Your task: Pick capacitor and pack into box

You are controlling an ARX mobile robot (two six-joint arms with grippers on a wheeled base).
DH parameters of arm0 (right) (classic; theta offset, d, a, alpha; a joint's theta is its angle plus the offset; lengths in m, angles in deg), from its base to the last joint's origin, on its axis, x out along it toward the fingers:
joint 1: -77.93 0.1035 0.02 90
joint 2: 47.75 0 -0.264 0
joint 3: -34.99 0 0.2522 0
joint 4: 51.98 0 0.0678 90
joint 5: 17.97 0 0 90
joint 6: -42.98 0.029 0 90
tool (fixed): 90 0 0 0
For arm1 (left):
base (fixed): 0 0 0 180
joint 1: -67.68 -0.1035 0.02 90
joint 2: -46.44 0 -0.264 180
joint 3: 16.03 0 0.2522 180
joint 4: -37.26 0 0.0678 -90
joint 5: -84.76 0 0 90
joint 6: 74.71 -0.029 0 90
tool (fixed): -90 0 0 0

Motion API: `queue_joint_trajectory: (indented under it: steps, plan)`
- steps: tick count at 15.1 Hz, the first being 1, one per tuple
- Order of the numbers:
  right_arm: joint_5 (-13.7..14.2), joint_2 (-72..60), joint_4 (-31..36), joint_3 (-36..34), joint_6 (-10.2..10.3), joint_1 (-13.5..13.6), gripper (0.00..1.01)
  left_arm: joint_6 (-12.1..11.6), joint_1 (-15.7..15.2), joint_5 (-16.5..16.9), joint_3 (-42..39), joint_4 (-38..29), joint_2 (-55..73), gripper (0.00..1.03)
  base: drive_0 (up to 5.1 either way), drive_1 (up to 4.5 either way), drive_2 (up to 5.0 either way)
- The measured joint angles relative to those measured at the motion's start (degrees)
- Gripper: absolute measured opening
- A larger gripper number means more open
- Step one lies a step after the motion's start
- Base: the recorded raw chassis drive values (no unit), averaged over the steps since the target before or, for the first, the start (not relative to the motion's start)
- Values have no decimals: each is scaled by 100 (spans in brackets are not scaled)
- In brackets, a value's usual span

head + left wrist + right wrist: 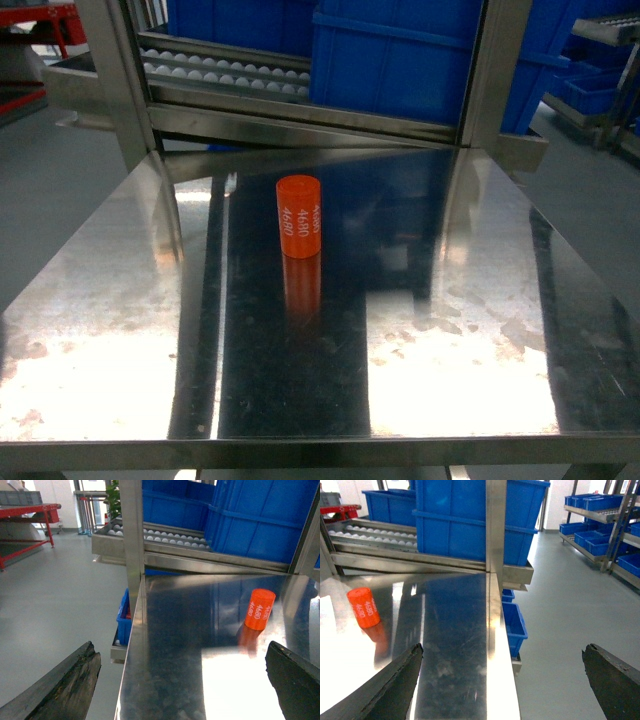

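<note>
An orange-red cylindrical capacitor [298,216] stands upright on its flat end near the middle of a shiny steel bench [470,330], a little toward the far edge. White print reading "4680" runs down its side, and its orange reflection stretches toward the viewer on the polished metal. Nothing touches it.

Neither hand appears in the head view. In the left wrist view, the left hand [182,680] shows two dark fingers [65,685] spread wide apart at the bottom corners, holding nothing; it hangs over the bench's left edge, with the capacitor [259,610] ahead and to the right. In the right wrist view, the right hand [502,680] is likewise spread wide and empty, poised over the bench's right edge, the capacitor [363,607] well off to the left.

Behind the bench, a steel-framed roller rack [225,72] carries large blue plastic bins [420,65]; their insides cannot be seen. Smaller blue bins [515,625] sit low beside the bench, and more blue bins fill shelving [600,510] across the grey floor. Their contents are hidden too.
</note>
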Motion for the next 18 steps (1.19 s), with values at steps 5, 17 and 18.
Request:
queue_joint_trajectory:
  steps: [5, 17, 18]
  plan:
    - [2, 2, -28, 0, 0, 0, 98, 0, -2, -2, 2, 20, -2, 98, 0, 0, 0]
    - [2, 2, -31, 0, 0, 0, 98, 0, 0, 0, 2, 20, -2, 98, 0, 0, 0]
    - [4, 2, -28, 0, 0, 0, 98, 2, -2, -2, 2, 20, 0, 98, 0, 0, 0]
